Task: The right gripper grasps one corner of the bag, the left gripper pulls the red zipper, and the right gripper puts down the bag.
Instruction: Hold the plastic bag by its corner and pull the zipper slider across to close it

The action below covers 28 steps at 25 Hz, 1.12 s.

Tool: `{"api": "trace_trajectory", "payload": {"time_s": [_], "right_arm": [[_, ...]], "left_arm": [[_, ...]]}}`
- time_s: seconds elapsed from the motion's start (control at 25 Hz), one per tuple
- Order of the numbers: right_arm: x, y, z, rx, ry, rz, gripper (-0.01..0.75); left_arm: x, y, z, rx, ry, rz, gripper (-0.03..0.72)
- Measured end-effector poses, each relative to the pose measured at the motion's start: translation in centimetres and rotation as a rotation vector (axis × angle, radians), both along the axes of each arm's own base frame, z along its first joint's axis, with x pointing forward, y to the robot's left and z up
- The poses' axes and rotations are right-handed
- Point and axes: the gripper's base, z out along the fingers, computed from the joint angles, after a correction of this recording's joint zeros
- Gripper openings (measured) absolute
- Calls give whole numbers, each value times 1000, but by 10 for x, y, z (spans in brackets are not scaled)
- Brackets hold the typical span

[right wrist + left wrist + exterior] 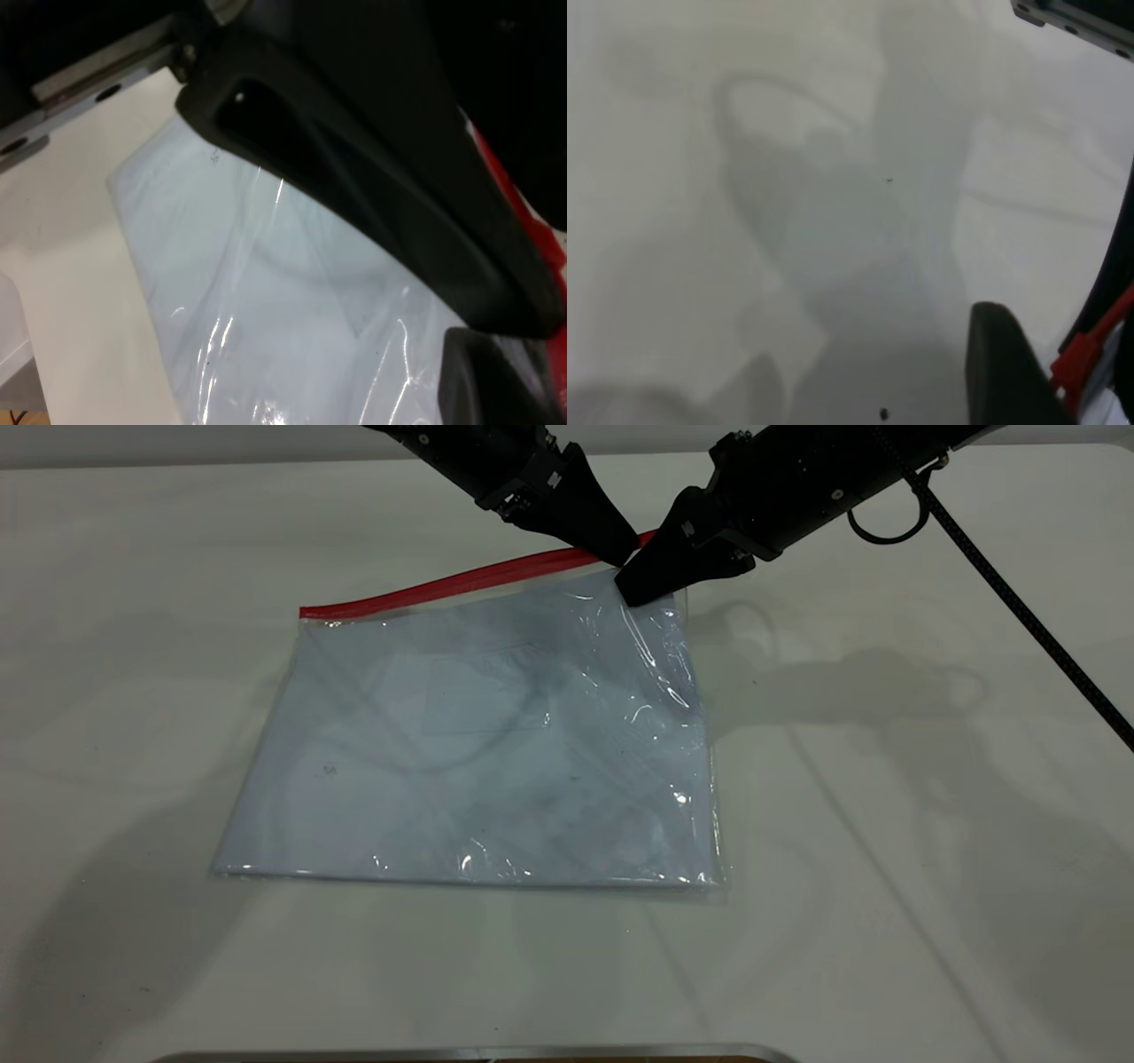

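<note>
Both grippers [620, 549] [640, 584] meet at bag's [478, 753] zipper corner [660, 567].

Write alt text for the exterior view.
Two black grippers, left and right, meet at the far right corner of a flat clear plastic bag with a red zipper strip, held up at that corner above a white table.

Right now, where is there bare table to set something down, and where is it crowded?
Bare table lies right of the bag, and left and in front of it. It is crowded at the bag's far right corner, where the left gripper and right gripper meet at the red zipper.
</note>
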Motion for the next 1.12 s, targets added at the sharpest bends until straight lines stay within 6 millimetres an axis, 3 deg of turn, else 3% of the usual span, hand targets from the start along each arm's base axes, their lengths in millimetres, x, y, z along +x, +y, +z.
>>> {"api": "trace_trajectory", "payload": {"time_s": [0.2, 0.32, 0.64, 1.12], "right_arm": [[0, 0, 0, 1, 0, -2, 35], [1, -3, 1, 11, 6, -11, 35], [9, -24, 8, 125, 49, -72, 35], [16, -35, 24, 178, 0, -105, 35]], "left_arm": [[0, 0, 0, -3, -21, -19, 118], [0, 0, 0, -4, -23, -21, 59], [7, 9, 5, -57, -4, 29, 55], [21, 54, 1, 21, -25, 44, 56]]}}
